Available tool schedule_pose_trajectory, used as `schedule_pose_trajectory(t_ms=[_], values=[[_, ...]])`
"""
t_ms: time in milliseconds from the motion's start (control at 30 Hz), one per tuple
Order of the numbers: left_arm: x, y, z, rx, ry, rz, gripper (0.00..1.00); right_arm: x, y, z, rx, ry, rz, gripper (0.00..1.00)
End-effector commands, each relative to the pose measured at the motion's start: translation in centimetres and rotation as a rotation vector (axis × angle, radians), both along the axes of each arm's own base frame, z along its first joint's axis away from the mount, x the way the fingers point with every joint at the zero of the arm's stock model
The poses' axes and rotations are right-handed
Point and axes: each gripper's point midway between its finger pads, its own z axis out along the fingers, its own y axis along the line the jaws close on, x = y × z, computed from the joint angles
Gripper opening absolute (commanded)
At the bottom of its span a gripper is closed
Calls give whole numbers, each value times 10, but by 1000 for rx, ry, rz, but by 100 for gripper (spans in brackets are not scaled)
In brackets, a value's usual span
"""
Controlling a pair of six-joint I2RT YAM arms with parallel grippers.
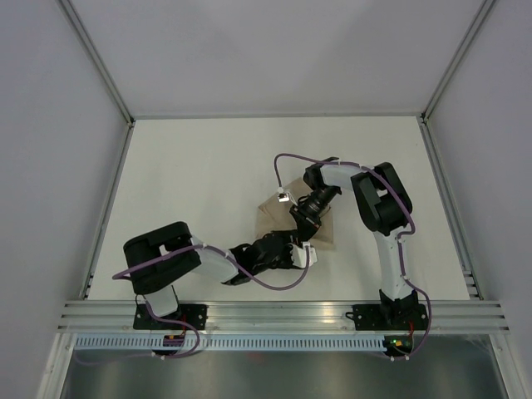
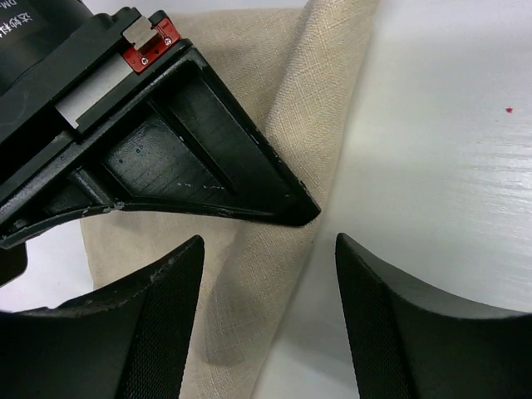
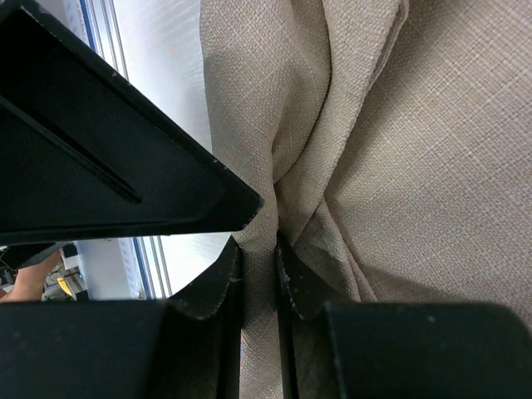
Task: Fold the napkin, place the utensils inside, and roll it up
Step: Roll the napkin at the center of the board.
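The beige napkin [image 1: 268, 214] lies bunched at the table's middle, mostly covered by both grippers, which meet over it. My right gripper [image 3: 258, 268] is shut on a raised fold of the napkin [image 3: 416, 125], with the cloth pinched between its pads. My left gripper [image 2: 268, 243] is open, and its two fingers straddle the napkin's [image 2: 249, 283] folded edge without closing on it. A right finger [image 2: 208, 150] crosses just ahead of the left jaws. The utensils are hidden in every view.
An aluminium rail [image 1: 283, 316] runs along the near edge, by the arm bases. White walls and metal posts [image 1: 108, 208] bound the white table [image 1: 199, 174]. A tiny red speck [image 2: 508, 109] marks the tabletop to the right of the napkin.
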Motion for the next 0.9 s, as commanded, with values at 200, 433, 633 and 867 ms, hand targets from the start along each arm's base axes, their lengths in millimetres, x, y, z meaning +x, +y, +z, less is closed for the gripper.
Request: schedule_pose_trajectory(t_ms=[200,433,633,867], values=[[-1,1,-29,102,106,-50,54,12,-32,-54,-128,-93,111,1],[-10,1,-46,155,205,-79,17,14,-33,-55,-127,-85,105,1],[-24,0,-60,198,348,-125,2,24,-30,-39,-109,-151,59,38],[-28,-5,-58,136,510,-148,2,59,-28,15,-48,-317,-72,63]])
